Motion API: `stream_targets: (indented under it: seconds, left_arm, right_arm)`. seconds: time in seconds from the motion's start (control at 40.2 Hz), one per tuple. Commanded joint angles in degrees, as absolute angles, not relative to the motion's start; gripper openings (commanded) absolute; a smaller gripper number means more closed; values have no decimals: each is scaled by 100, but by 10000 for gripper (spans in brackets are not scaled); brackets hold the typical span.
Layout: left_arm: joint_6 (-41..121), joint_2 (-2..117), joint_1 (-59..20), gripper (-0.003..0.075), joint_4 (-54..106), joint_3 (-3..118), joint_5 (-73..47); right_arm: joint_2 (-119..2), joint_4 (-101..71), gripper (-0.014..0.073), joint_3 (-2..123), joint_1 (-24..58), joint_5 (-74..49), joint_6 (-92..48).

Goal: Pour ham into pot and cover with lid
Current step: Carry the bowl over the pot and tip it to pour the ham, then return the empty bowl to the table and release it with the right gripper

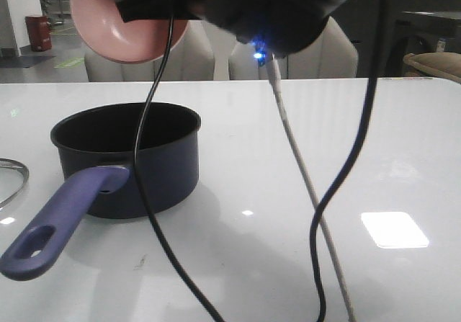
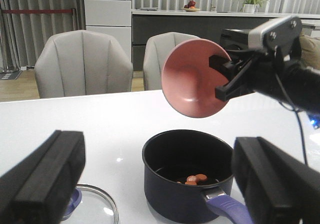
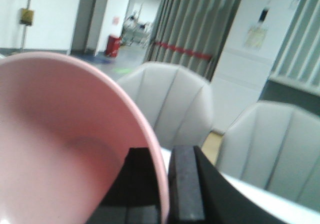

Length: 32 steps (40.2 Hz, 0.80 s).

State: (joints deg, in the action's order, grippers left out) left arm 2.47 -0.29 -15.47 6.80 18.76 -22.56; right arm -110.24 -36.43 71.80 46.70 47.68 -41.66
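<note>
The dark navy pot [image 1: 130,156] stands on the white table, its purple-blue handle [image 1: 61,217] pointing toward the front left. A few small orange-pink ham slivers [image 2: 195,179] lie on the pot's floor [image 2: 187,171]. High above the pot my right gripper [image 3: 162,184] is shut on the rim of a salmon-pink bowl [image 1: 115,27], tipped on its side with nothing in it [image 2: 192,78]. The glass lid [image 2: 95,206] lies flat on the table left of the pot; only its rim [image 1: 14,178] shows in the front view. My left gripper [image 2: 160,184] is open, high, short of the pot.
Cables [image 1: 320,214] from the right arm hang down over the table in front of and right of the pot. Grey chairs [image 2: 82,61] stand behind the table's far edge.
</note>
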Motion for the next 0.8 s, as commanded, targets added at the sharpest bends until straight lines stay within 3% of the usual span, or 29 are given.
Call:
stream_targets:
  seconds: [0.0, 0.199, 0.447, 0.77]
  left_arm:
    - [224, -80, -1585, 638, 695, 2011, -1817]
    - [224, -80, -1585, 638, 695, 2011, -1817]
    - [224, -80, -1585, 638, 695, 2011, -1817]
    - [224, -80, -1585, 638, 695, 2011, -1817]
  right_arm:
    - [-10240, -3637, 135, 7373, 4675, 3949, -4102]
    - [-9278, -4406, 135, 7373, 4594, 1479, -4219]
    - [-8542, -4137, 135, 7373, 3927, -1016, -4277]
    - [-8425, -2622, 135, 7357, 2422, -2830, -3143]
